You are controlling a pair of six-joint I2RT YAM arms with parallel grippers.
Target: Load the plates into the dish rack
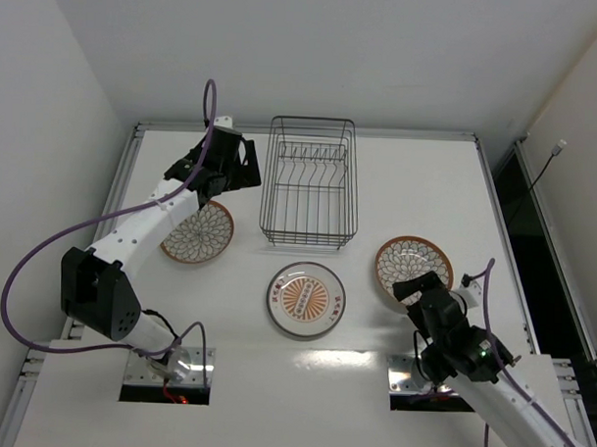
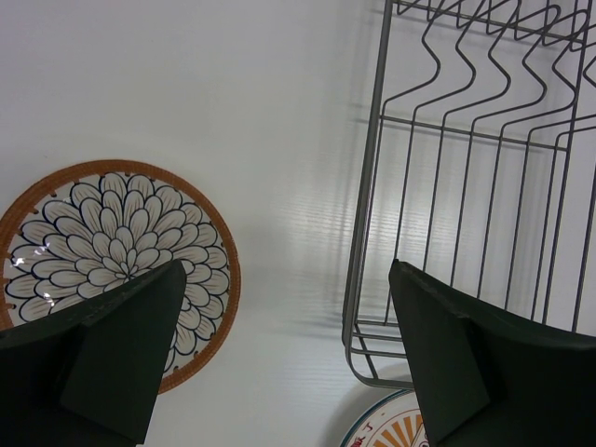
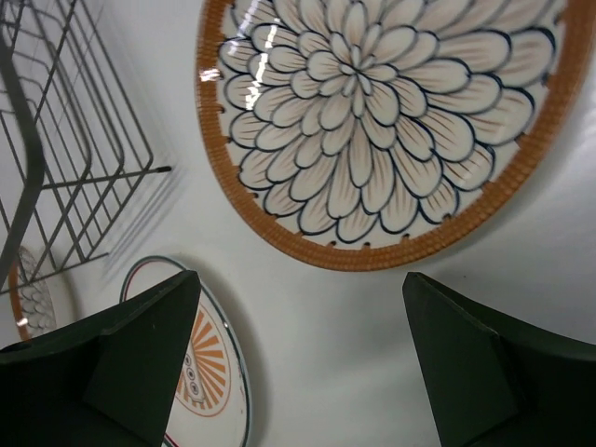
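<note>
Tableware is lying flat on the white table (image 1: 428,179) outside the rectangular black wire dish rack (image 1: 312,155): a brown-rimmed floral plate (image 1: 198,236) left of it, a pale-rimmed orange-centred plate (image 1: 307,299) in front, a second brown-rimmed floral plate (image 1: 412,259) to the right. Left wrist: the left gripper (image 2: 289,354) is hovering wide open between the first plate and the rack, gripping nothing. Right wrist: the right gripper (image 3: 303,363) is hanging wide apart beside the second floral plate's rim, gripping nothing.

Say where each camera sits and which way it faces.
Top: above and behind, looking down at the table; left arm and right arm show.
Left wrist: over the left floral plate and rack, facing down; open fingers show.
Right wrist: over the right floral plate, facing down; open fingers show.
Shared: all see the orange plate.
</note>
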